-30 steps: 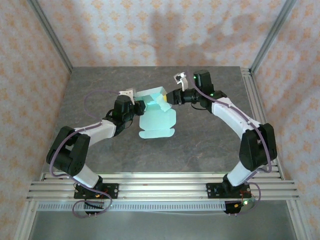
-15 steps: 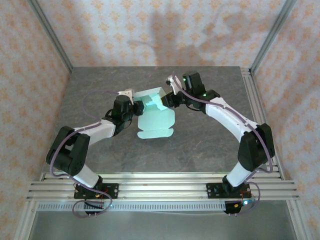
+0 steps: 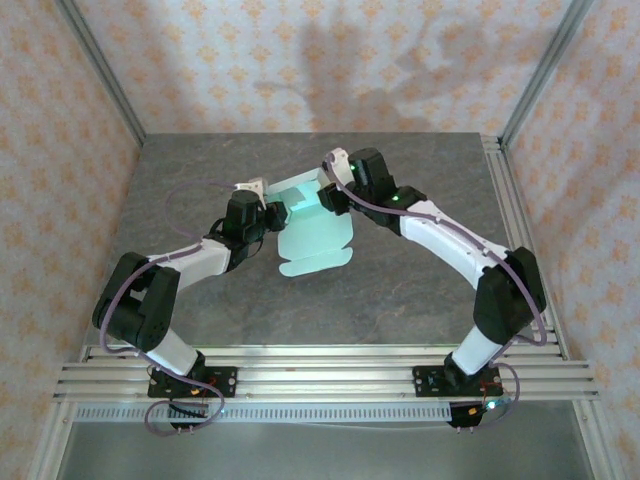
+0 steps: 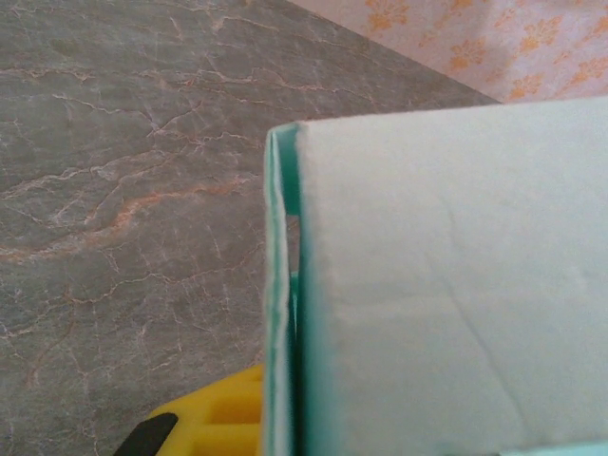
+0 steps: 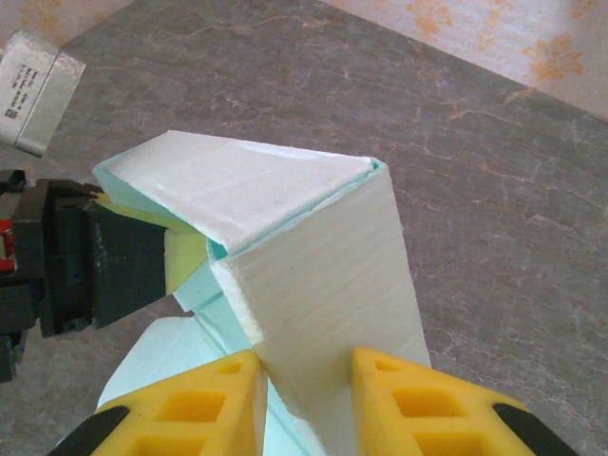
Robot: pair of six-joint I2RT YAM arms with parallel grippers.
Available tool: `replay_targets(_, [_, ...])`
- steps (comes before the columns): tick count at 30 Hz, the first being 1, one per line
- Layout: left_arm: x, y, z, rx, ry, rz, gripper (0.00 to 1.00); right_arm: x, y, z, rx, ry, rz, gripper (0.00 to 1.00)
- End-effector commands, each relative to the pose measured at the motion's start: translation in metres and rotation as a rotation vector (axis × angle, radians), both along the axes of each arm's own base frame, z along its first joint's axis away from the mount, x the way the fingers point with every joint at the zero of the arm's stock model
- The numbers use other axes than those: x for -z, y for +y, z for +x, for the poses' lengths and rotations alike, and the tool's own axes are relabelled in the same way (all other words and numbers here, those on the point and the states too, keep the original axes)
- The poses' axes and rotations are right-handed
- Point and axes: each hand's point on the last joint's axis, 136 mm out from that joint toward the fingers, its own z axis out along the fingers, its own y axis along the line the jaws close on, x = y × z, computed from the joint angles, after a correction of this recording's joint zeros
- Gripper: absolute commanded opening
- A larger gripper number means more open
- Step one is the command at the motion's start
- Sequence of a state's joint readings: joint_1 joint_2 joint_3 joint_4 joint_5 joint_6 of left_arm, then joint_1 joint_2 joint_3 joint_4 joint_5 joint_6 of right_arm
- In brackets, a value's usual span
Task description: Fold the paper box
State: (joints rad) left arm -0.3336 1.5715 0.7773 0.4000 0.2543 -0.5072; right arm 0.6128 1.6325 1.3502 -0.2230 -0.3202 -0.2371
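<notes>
The pale mint-green paper box [image 3: 312, 232] lies partly folded mid-table, its far end raised into walls and its near flap flat on the surface. My left gripper [image 3: 274, 213] is shut on the raised left wall [image 4: 281, 313], with one yellow pad [image 4: 214, 418] showing beside it. My right gripper [image 3: 325, 197] is at the far right corner. Its yellow fingers [image 5: 204, 404] stand part open at an upright white panel of the paper box [image 5: 332, 294]. The left gripper [image 5: 185, 258] also appears there, holding the opposite wall.
The grey marbled table [image 3: 420, 270] has open room on every side of the box. Aluminium posts [image 3: 530, 80] and patterned walls close in the back and sides. Rails [image 3: 320, 375] run along the near edge by the arm bases.
My right gripper has swung left to the box's far right corner and its jaws have narrowed a little, not yet closed on the upright panel. The left arm has stayed put.
</notes>
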Motion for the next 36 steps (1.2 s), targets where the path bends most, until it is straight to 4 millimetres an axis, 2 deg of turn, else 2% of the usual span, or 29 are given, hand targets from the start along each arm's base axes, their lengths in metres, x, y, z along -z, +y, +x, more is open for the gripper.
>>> replay_targets(1, [-0.037, -0.015, 0.009, 0.047, -0.100, -0.060, 0.00, 0.009, 0.005, 0.006, 0.030, -0.039, -0.045, 0.28])
replay_targets(7, [-0.038, -0.015, 0.008, 0.047, -0.102, -0.060, 0.00, 0.017, 0.008, 0.010, 0.059, -0.092, -0.139, 0.23])
replay_targets(21, [-0.040, -0.014, 0.007, 0.045, -0.108, -0.056, 0.00, 0.016, 0.006, 0.024, 0.214, -0.266, -0.295, 0.11])
replay_targets(27, [-0.042, -0.013, 0.006, 0.046, -0.109, -0.053, 0.00, 0.029, 0.009, 0.027, 0.210, -0.243, -0.335, 0.15])
replay_targets(36, [-0.044, -0.012, 0.005, 0.045, -0.116, -0.048, 0.00, 0.036, 0.012, 0.033, 0.211, -0.244, -0.365, 0.18])
